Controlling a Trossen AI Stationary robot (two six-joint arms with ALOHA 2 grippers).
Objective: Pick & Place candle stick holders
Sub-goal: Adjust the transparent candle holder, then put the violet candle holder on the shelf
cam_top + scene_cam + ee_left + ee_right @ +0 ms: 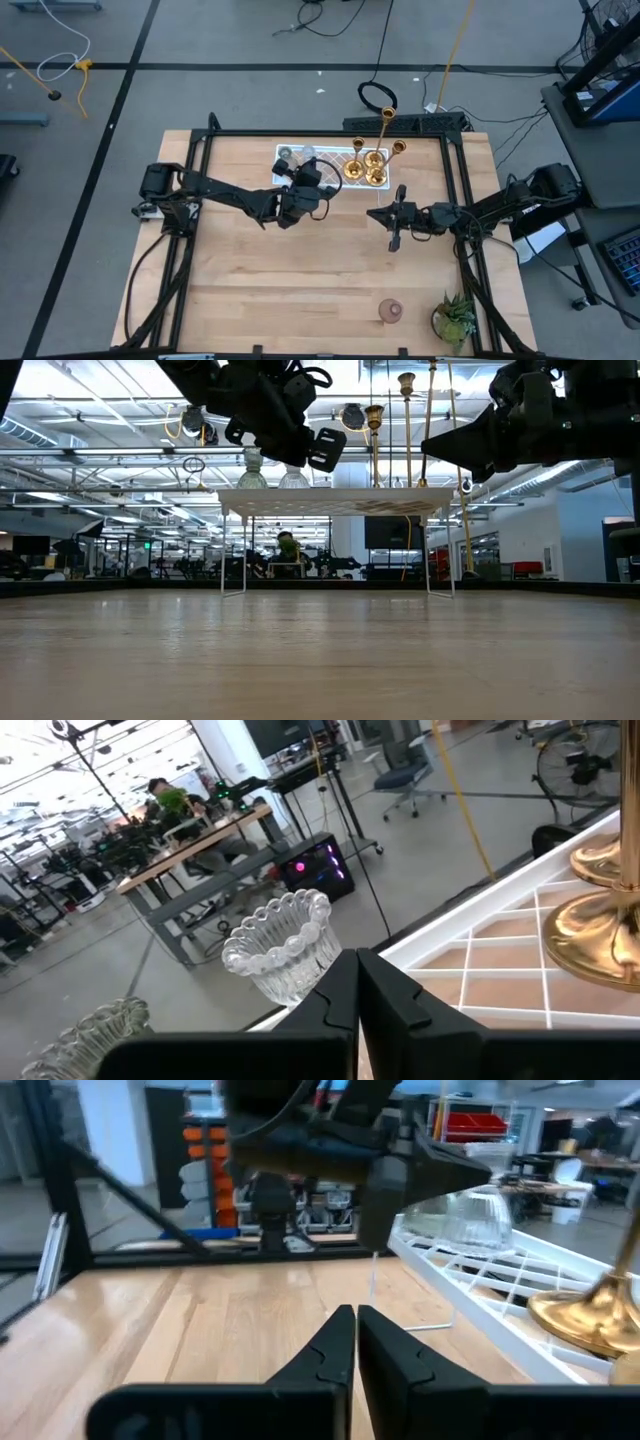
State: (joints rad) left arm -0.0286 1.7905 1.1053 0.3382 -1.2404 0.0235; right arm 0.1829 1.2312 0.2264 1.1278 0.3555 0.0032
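In the high view the left arm reaches from the left edge toward upper centre, its left gripper (322, 188) with fingers pressed together (the wrist view shows no gap), while the right gripper (372, 213), fingers likewise closed, points left from the right side.

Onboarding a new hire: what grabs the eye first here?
The gold holders clustered on the right end of the white tray at the table's far edge, with two glass holders at its left end. The left tool hangs shut by the tray, the right tool shut over mid-table. A pinkish holder sits alone near the plant.
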